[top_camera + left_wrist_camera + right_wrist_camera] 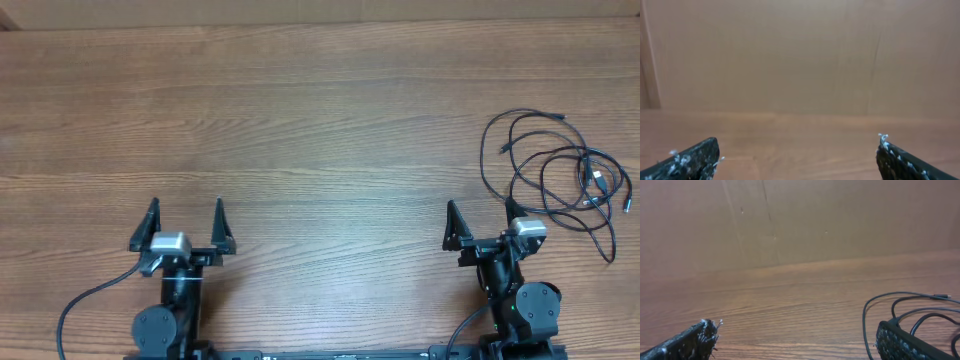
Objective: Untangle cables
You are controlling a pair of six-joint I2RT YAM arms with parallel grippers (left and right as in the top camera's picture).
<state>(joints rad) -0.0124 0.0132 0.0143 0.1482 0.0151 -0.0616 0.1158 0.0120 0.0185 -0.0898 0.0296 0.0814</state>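
Observation:
The cables point(588, 180) are a loose tangle of thin black cords with small plugs, lying on the wooden table point(320, 130) at the right. My right gripper point(480, 210) is open near the front edge, just left of the tangle. Its right finger point(905, 342) is raised well above the nearest loop, and the cables point(910, 294) curve around and behind that finger in the right wrist view. Nothing lies between its jaws. My left gripper point(186, 208) is open at the front left, far from the cords. In the left wrist view the left gripper point(798, 145) has only bare wood between its jaws.
A brown cardboard wall point(800, 55) stands along the table's far edge. The cable tangle reaches close to the table's right edge point(632, 200).

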